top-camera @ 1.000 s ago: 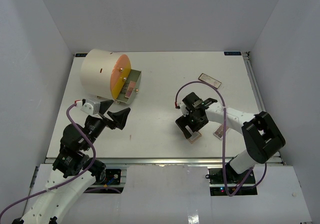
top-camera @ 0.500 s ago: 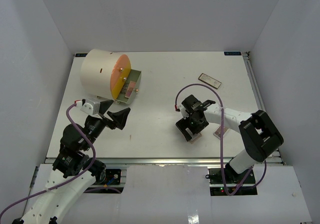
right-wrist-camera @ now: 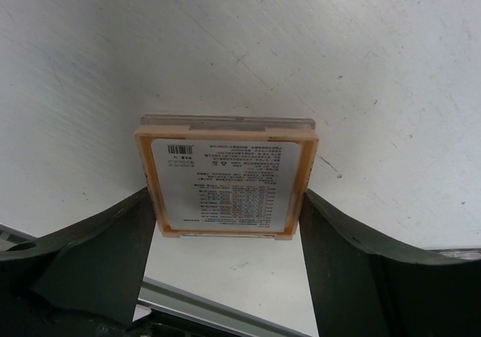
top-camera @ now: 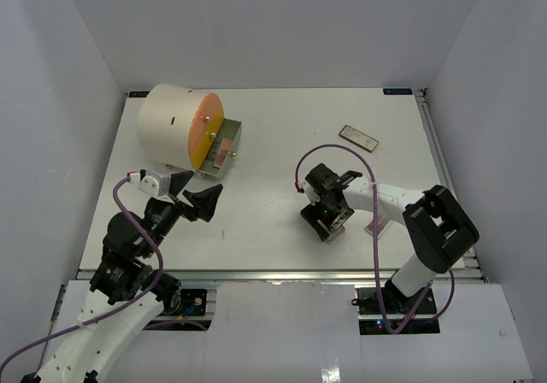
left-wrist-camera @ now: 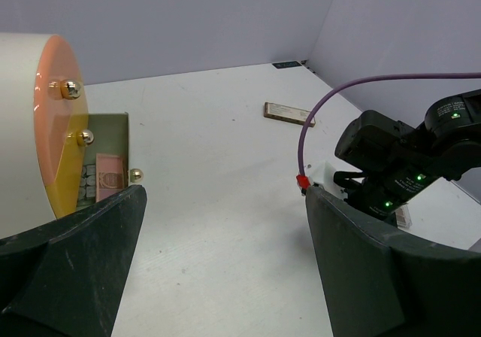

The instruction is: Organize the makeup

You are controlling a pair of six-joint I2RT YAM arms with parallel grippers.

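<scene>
A flat palette with a peach rim lies label-up on the white table, close to the front edge. My right gripper stands over it with a finger against either side of it; from above, that gripper covers most of the palette. A second palette lies just right of it, partly under the arm. A third palette lies at the back right. Another pink palette rests in the open drawer. My left gripper hangs open and empty at the left.
The big cream cylinder with an orange face lies at the back left, its small drawer pulled out toward the middle. The table's metal front rail runs right below the right fingers.
My right gripper has slid a little left and toward the front edge and narrowed its fingers onto the palette. The left arm has not moved.
</scene>
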